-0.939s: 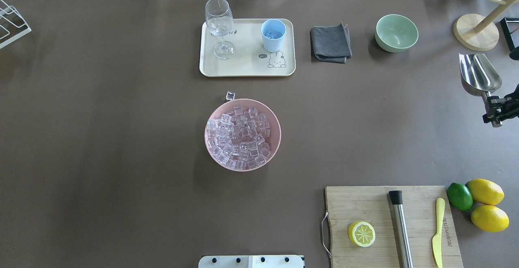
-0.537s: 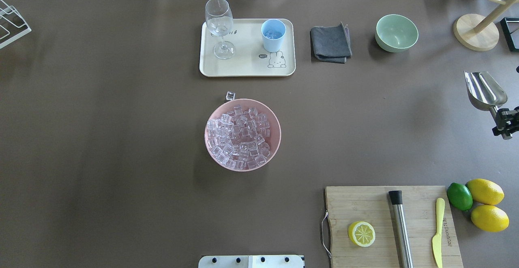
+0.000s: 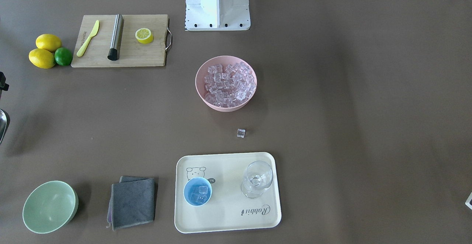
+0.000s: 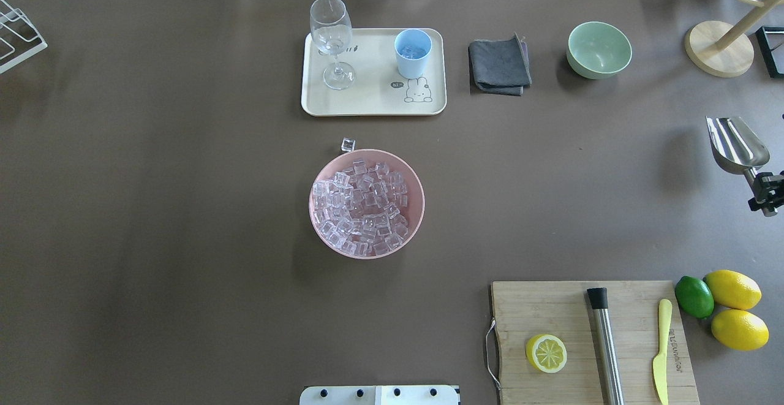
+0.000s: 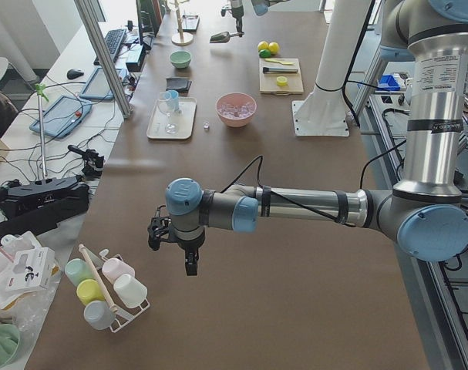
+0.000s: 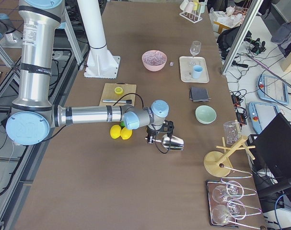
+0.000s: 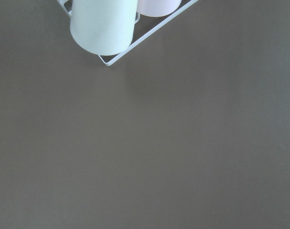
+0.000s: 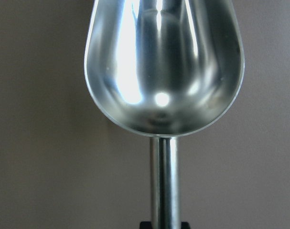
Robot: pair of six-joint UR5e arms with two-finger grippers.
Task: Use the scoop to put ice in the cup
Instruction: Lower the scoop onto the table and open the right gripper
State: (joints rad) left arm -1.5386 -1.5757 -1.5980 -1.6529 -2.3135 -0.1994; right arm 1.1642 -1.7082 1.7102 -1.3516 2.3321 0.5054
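The ice (image 4: 366, 204) fills a pink bowl (image 4: 416, 175) at the table's middle, and one loose cube (image 4: 348, 144) lies just beyond it. The light-blue cup (image 4: 412, 52) stands on a cream tray (image 4: 367, 105); the front-facing view shows a few cubes inside the cup (image 3: 198, 191). My right gripper (image 4: 765, 193) is shut on the handle of the silver scoop (image 4: 735, 144) at the far right edge, above the table. The scoop's trough (image 8: 164, 67) is empty. My left gripper (image 5: 189, 258) shows only in the exterior left view; I cannot tell its state.
A wine glass (image 4: 331, 37) shares the tray. A grey cloth (image 4: 499, 65), a green bowl (image 4: 598, 49) and a wooden stand (image 4: 718, 49) lie at the back right. A cutting board (image 4: 551, 307) holds a lemon half, steel cylinder and knife. A cup rack (image 5: 102, 289) sits by my left gripper.
My right gripper has carried the scoop nearer to the robot and slightly further right along the table's right edge. Nothing else has moved.
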